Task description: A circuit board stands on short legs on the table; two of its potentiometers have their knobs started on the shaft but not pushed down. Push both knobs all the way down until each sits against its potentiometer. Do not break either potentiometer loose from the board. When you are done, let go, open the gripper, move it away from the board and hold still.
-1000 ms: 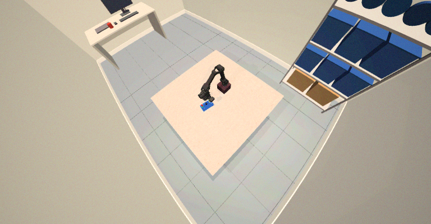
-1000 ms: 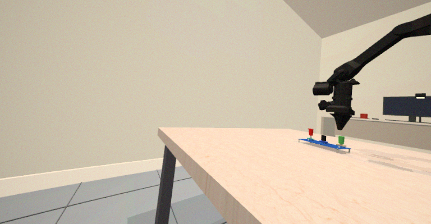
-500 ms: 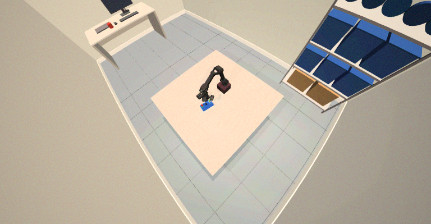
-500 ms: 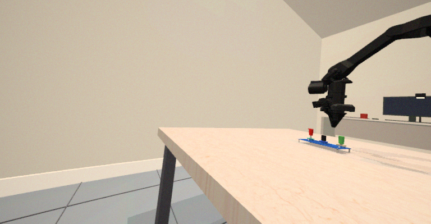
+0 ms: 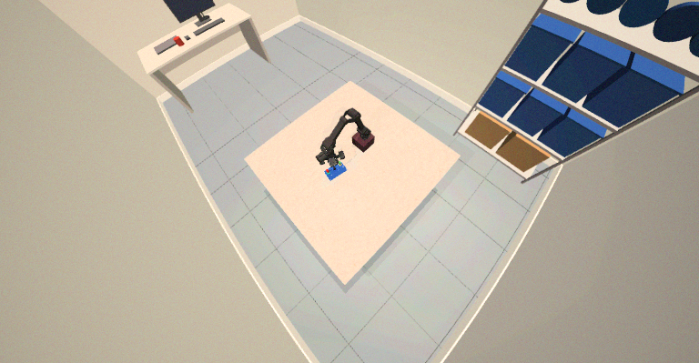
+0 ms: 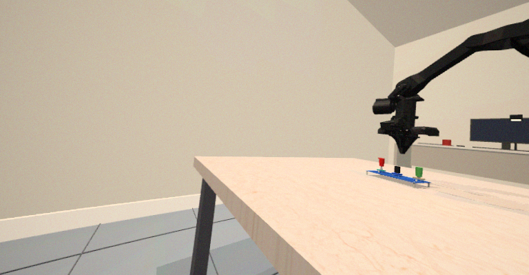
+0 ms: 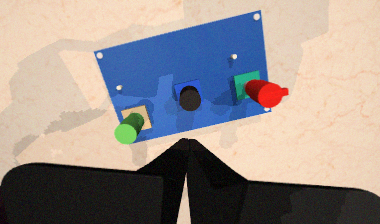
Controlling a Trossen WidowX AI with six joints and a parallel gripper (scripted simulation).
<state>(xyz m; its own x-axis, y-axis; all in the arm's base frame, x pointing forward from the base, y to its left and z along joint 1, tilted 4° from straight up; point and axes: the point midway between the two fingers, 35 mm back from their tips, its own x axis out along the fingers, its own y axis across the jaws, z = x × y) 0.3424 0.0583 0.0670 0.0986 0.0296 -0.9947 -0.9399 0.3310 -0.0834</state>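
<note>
bench [image 5: 371, 224] wood, dark leg | desk [image 5: 205, 43] by wall: monitor [image 5: 187, 0], keyboard [image 5: 208, 25], red item [image 5: 179, 41] | shelf rack [image 5: 618, 43]: blue bins | grey tiled floor [image 5: 273, 92]

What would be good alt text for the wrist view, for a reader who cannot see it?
Seen from above, the shut, empty gripper hangs over the near edge of a blue circuit board on a pale table. The board carries a green knob at left, a black knob in the middle and a red knob at right.
</note>
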